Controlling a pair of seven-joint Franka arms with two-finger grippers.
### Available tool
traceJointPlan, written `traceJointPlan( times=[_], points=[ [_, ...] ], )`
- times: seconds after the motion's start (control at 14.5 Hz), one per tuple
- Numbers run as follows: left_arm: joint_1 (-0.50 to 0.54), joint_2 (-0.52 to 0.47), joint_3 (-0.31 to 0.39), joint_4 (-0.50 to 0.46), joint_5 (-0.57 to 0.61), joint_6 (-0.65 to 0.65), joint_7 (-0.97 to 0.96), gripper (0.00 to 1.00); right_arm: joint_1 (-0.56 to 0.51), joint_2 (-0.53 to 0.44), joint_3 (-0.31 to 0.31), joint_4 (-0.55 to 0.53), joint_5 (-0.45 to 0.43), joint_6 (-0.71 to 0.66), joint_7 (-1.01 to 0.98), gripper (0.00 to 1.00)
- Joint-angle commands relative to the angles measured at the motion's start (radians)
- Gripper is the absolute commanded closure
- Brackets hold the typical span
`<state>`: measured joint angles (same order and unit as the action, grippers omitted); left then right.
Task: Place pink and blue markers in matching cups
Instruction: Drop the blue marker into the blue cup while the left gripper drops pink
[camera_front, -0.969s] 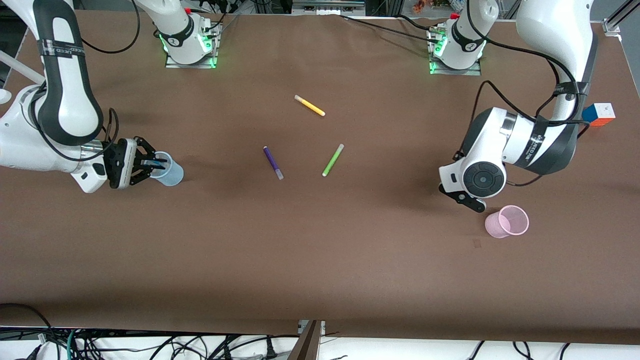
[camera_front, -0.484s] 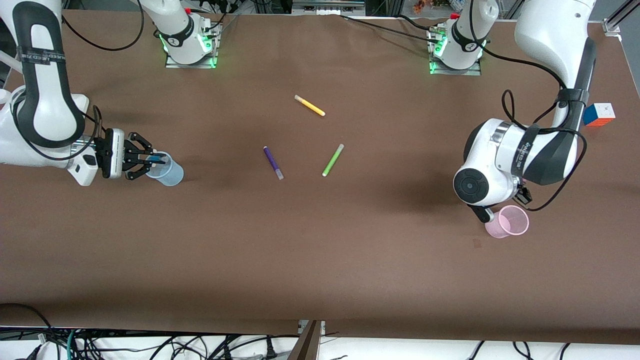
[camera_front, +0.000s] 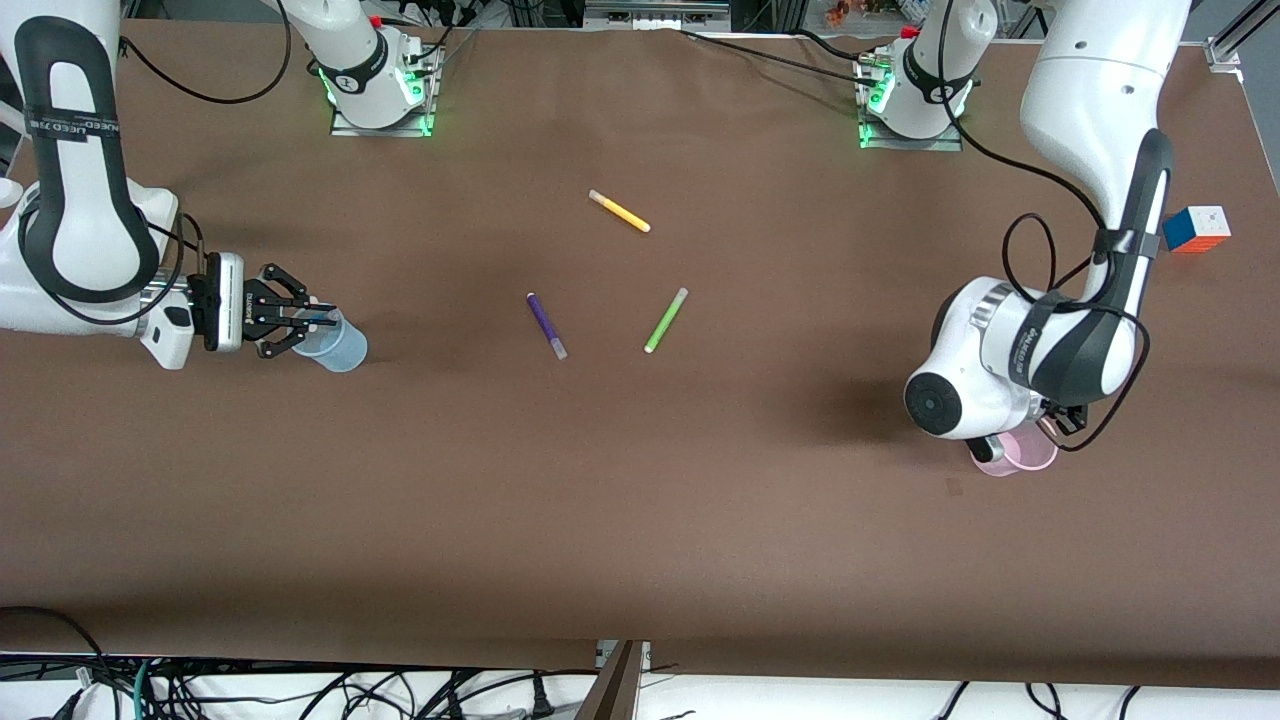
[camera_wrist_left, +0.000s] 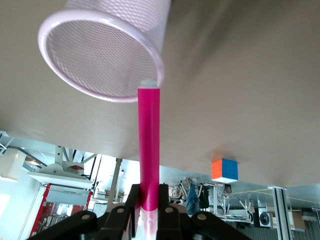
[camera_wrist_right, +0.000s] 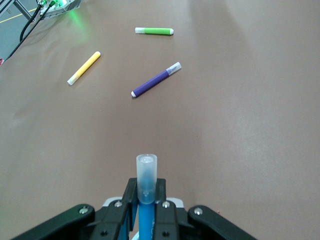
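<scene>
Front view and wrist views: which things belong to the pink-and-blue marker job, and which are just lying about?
Part of the job:
- pink marker, in the left pincer at the pink cup
- blue marker, in the right pincer over the blue cup

Lying about:
- yellow marker
- purple marker
- green marker
- puzzle cube

Three loose markers lie near the table's middle: one (camera_front: 620, 211) farthest from the front camera, and two (camera_front: 547, 325) (camera_front: 666, 319) side by side nearer to it. One cup (camera_front: 335, 339) stands toward the right arm's end. The other cup (camera_front: 1020, 455) stands toward the left arm's end, nearer the front camera than the cube (camera_front: 1196, 228).
</scene>
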<state>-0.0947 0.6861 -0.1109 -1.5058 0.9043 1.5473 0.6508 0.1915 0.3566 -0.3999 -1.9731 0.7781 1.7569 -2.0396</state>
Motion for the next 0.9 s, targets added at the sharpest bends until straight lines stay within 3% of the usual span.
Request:
traceJointPlan(
  times=[0.0,0.07,0.14,0.48,0.55,0.62,0.69,0.83],
  points=[
    [0.013,0.023,0.007,0.045,0.025,0.023,0.032,0.92,-0.033,0.021,0.004,-0.007,0.046,-0.017,-0.034,1.0],
    [0.006,0.023,0.008,0.047,0.028,0.024,0.027,0.93,-0.035,0.03,0.004,-0.006,0.052,-0.028,-0.034,0.85],
    [0.001,0.024,0.011,0.047,0.047,0.024,0.023,0.93,-0.046,0.033,0.004,-0.004,0.062,-0.031,-0.034,0.01],
    [-0.002,0.049,0.013,0.062,0.056,0.024,-0.011,0.91,-0.049,0.025,0.006,0.042,0.066,-0.04,0.099,0.0],
    [-0.004,0.052,0.013,0.062,0.056,0.024,-0.031,0.82,-0.047,0.021,0.007,0.06,0.061,-0.05,0.155,0.0],
    [-0.004,0.052,0.013,0.062,0.057,0.024,-0.042,0.52,-0.041,0.021,0.007,0.086,0.049,-0.051,0.226,0.0],
    [-0.002,0.052,0.011,0.062,0.058,0.024,-0.045,0.05,-0.04,0.018,0.007,0.106,0.035,-0.053,0.301,0.0],
    [-0.002,0.049,0.011,0.064,0.056,0.024,-0.036,0.0,-0.038,0.018,0.009,0.186,-0.044,-0.092,0.475,0.0]
  ],
)
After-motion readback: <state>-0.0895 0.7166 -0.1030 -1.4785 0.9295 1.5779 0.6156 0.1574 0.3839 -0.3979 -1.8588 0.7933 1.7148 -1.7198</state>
